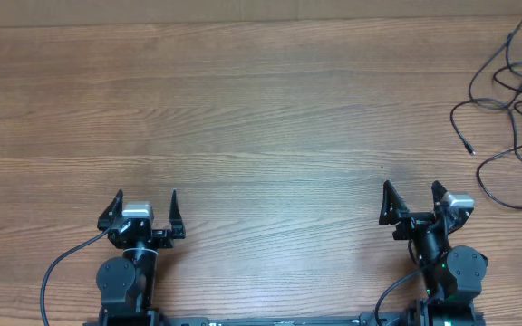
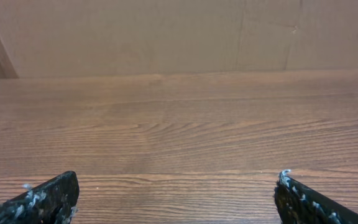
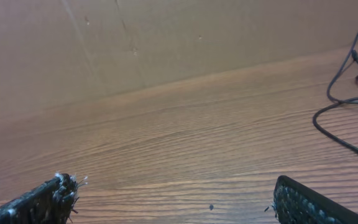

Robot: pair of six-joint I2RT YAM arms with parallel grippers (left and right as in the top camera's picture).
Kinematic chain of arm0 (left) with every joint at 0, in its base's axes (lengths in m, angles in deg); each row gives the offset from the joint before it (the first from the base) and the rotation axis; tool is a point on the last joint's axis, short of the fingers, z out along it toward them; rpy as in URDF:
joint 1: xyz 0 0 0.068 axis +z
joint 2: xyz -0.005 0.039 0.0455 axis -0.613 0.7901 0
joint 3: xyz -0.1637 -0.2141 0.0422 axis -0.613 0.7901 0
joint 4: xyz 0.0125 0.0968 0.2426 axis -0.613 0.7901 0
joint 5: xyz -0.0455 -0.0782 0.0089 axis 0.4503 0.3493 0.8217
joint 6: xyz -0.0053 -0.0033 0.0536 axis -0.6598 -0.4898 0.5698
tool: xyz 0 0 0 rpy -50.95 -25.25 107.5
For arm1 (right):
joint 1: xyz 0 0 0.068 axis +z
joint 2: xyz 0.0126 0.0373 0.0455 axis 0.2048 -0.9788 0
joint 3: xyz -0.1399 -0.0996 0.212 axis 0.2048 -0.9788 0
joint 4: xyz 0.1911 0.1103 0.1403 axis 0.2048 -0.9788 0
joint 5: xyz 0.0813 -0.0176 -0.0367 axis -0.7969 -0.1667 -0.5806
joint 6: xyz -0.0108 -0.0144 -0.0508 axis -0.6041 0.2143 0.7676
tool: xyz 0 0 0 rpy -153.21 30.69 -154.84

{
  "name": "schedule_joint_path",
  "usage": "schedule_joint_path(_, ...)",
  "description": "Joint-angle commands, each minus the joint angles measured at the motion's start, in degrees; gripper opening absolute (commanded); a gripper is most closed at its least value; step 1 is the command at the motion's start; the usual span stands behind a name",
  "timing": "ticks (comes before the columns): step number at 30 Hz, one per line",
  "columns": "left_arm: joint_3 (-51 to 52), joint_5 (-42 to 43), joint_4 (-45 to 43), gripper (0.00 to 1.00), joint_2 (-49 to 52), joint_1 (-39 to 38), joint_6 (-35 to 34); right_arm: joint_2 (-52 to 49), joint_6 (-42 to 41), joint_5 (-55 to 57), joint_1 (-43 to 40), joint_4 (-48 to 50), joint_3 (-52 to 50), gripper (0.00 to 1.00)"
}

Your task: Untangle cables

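We log the cables (image 1: 521,106) ahead and rightward of the open, empty right pincer (image 1: 411,188), far from the open left pincer (image 1: 146,195).

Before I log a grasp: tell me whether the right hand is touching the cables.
Apart. The overhead view shows a stretch of table between the open right hand and the cables lying farther right.

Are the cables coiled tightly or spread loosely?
Spread loosely: the cables lie in open, crossing loops flat on the table.
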Motion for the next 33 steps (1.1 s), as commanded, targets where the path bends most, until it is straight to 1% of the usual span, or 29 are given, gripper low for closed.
schedule_joint_path(1, 0.2, -0.5, 0.1, 1.00, 0.0, 0.3, -0.5, 0.9, 4.5, 1.2, 0.1, 0.0, -0.6, 1.00)
schedule_joint_path(5, 0.2, -0.5, 0.1, 1.00, 0.0, 0.3, -0.5, 0.9, 13.0, 1.4, 0.1, 0.0, -0.6, 1.00)
schedule_joint_path(7, 0.2, -0.5, 0.1, 1.00, 0.0, 0.3, -0.5, 0.9, 15.0, 1.7, 0.1, -0.2, -0.6, 1.00)
schedule_joint_path(9, 0.2, -0.5, 0.1, 1.00, 0.0, 0.3, -0.5, 0.9, 15.0, 3.0, 0.1, -0.2, -0.6, 1.00)
schedule_joint_path(33, 0.2, -0.5, 0.1, 1.00, 0.0, 0.3, -0.5, 0.8, 14.5, 3.0, 0.0, -0.2, -0.6, 1.00)
